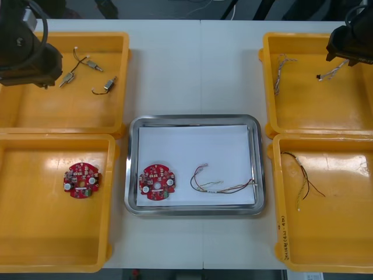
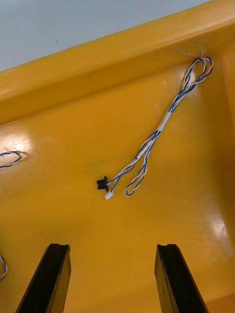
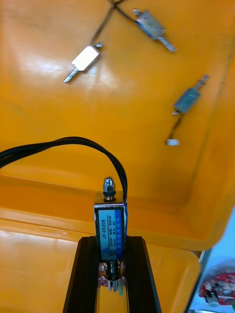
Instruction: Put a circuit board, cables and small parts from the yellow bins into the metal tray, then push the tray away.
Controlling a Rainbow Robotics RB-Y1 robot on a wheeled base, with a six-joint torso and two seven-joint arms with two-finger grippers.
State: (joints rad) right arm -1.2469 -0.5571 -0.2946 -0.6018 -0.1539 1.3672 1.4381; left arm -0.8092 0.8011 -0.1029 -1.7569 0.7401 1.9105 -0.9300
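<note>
My left gripper (image 3: 111,240) is shut on a small metal part (image 3: 110,222) with a blue label and a looping black lead. It hangs above the far left yellow bin (image 1: 70,116), where three more small metal parts (image 1: 93,65) lie. My right gripper (image 2: 112,247) is open above the far right yellow bin (image 1: 315,114). A twisted blue and white cable (image 2: 157,134) lies on the bin floor just beyond its fingers. The metal tray (image 1: 195,211), white inside, holds a red circuit board (image 1: 157,182) and a red and yellow cable (image 1: 218,184).
The near left bin (image 1: 35,233) holds another red circuit board (image 1: 82,180). A black cable (image 1: 303,172) lies in the near right bin (image 1: 326,239). A second blue and white cable (image 1: 280,73) lies in the far right bin.
</note>
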